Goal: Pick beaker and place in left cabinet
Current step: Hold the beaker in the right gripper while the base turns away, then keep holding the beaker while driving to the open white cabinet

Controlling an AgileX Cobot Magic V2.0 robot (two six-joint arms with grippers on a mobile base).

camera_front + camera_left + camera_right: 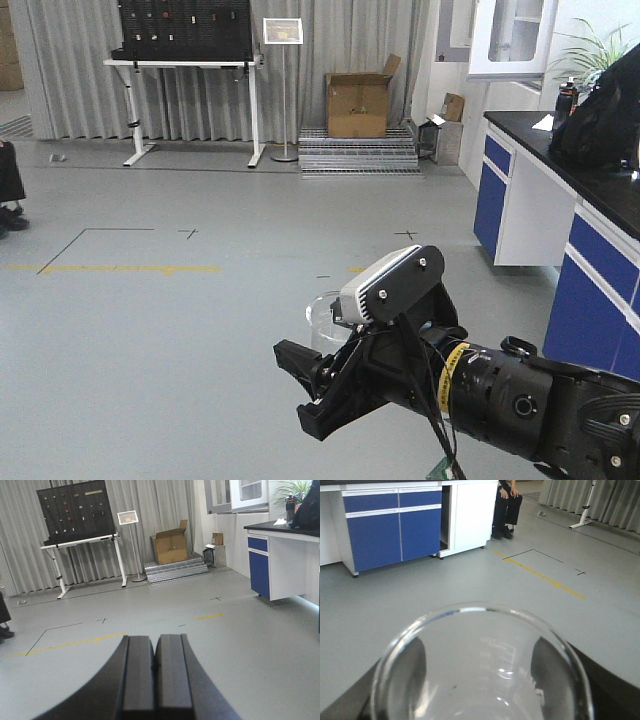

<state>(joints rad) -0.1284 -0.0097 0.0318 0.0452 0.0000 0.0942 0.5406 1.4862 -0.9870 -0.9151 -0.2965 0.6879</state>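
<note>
The beaker (470, 645), clear glass with faint printed marks, fills the right wrist view; the dark fingers (412, 670) press on both its sides. My right gripper (481, 690) is shut on it. In the front view the right gripper (300, 390) hangs over the grey floor at lower right, and the beaker (322, 315) shows partly behind it. My left gripper (155, 650) is shut and empty, pads together, above the floor. The left cabinet (510, 35), white with a glass-windowed door, is far off at the top right; it also shows in the left wrist view (245, 492).
Blue-fronted low cabinets with a black top (600, 270) run along the right, with a black bag (600, 120) on top. A cardboard box (357, 100), a sign stand (283, 90) and a pegboard table (185, 60) stand at the back. A seated person (507, 505) is by the blue cabinets.
</note>
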